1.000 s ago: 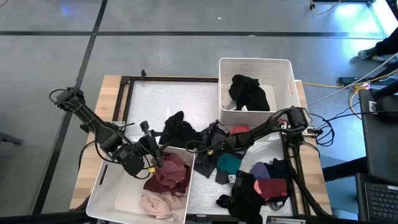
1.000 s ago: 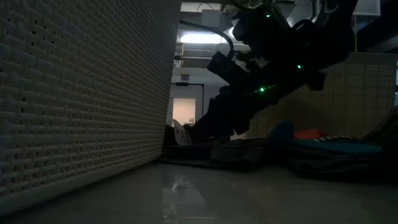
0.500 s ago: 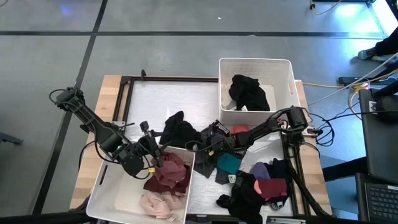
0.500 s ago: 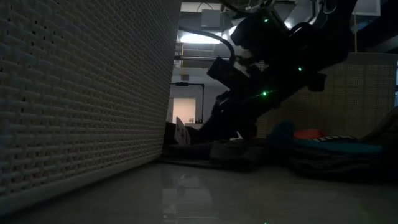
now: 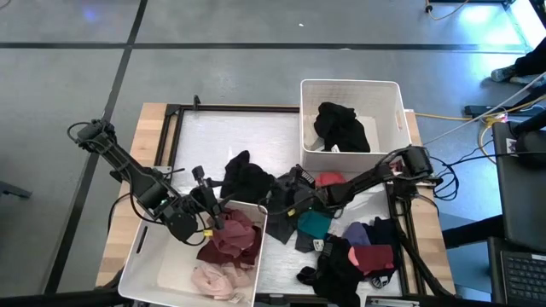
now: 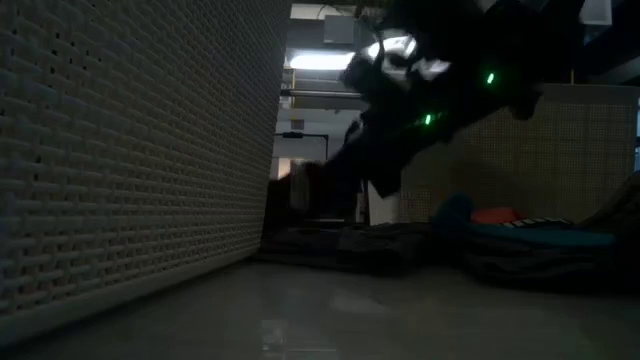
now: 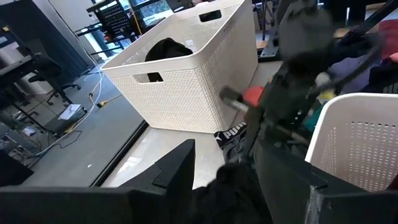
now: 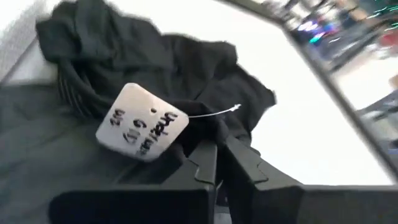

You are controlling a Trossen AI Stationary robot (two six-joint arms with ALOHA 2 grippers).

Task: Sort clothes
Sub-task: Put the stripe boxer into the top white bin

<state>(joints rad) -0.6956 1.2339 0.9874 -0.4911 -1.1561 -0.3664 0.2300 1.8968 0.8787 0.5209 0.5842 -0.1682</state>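
At table centre, right hand [image 8: 214, 163] pinched shut on black garment [image 8: 186, 68], white tag [image 8: 142, 130] visible only from its wrist.

place: lab/workshop | cues: grey concrete floor [image 5: 213, 77]; cables [image 5: 461, 115]; wheeled chair [image 7: 46, 74]; equipment rack [image 7: 118, 15]

A crumpled black fabric garment [image 5: 249, 178] lies on the bench just beside the near bin's corner, a white paper tag [image 8: 142, 130] on a thin thread resting on it (the writing is not legible). Another black garment [image 5: 343, 126] is heaped in the far white bin. Maroon [image 5: 232, 240] and pale pink [image 5: 218, 279] garments fill the near bin. A loose pile of teal [image 5: 313, 223], red [image 5: 330, 179], purple [image 5: 358, 233], pink [image 5: 377, 256] and black [image 5: 341, 269] pieces spreads across the bench's right side.
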